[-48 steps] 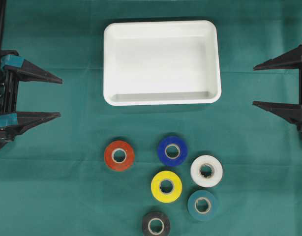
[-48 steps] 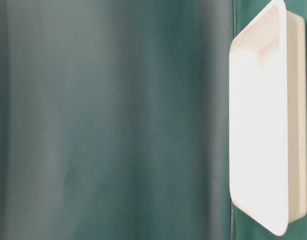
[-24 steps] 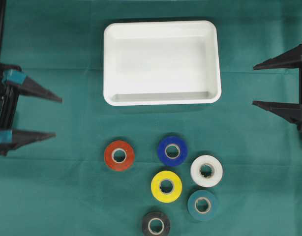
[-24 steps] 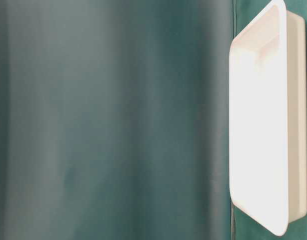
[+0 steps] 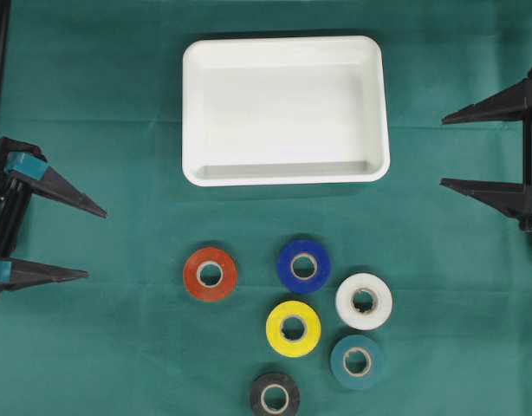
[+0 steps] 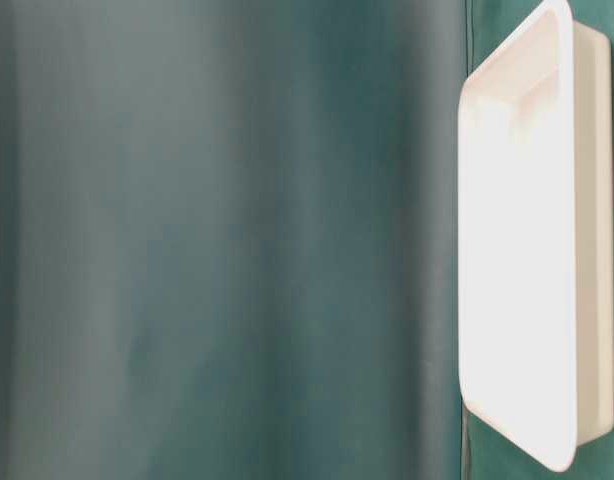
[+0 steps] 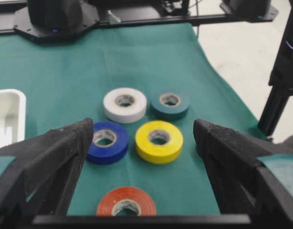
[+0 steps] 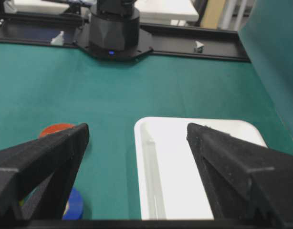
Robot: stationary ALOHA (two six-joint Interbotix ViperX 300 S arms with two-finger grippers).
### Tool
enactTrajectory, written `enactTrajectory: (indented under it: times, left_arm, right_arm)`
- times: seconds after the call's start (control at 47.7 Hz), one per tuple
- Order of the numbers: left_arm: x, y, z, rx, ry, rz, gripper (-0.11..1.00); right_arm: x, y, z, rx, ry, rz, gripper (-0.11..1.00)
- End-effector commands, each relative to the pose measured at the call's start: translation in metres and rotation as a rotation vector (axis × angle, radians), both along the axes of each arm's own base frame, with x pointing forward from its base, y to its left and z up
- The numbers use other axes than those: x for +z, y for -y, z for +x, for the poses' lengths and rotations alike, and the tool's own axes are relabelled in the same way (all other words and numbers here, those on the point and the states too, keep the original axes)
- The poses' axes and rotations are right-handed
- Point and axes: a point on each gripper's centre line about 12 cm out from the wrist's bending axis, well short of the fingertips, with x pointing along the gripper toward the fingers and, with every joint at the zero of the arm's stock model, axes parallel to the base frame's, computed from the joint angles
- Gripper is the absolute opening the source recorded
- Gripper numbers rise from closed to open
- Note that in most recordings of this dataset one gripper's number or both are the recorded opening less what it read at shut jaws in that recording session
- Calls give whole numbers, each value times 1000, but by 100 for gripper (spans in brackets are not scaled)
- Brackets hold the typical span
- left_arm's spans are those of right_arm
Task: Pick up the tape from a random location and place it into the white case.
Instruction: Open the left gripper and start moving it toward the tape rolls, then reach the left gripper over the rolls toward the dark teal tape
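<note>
Glossy rimmed white case [image 5: 286, 52]; left claw [image 5: 96, 243], right claw [image 5: 442, 151] spread wide, empty.

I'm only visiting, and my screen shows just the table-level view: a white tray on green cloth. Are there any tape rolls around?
Observer: Yes, six lie flat on the green cloth: the red roll, blue roll, white roll, yellow roll, teal roll and black roll.
Operator: Is any of them in the tray?
Observer: No. From overhead, the white case is empty.
Operator: Where are the arms?
Observer: The left gripper and right gripper sit at opposite table edges, jaws wide open, holding nothing.
</note>
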Motion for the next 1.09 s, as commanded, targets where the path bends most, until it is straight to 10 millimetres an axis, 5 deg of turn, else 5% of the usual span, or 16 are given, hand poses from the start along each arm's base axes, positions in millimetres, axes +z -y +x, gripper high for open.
enactTrajectory:
  times: [0.0,0.294,1.069]
  left_arm:
    - [10,4,9,-5,24,-13,99]
    - [14,24,56,-38,-28,-2,99]
    - [38,90,219,-83,-88,28,99]
  right_arm:
    - [10,0,3,0,26,-2,93]
    - [9,0,5,0,17,-1,93]
    - [11,1,6,-1,21,-3,93]
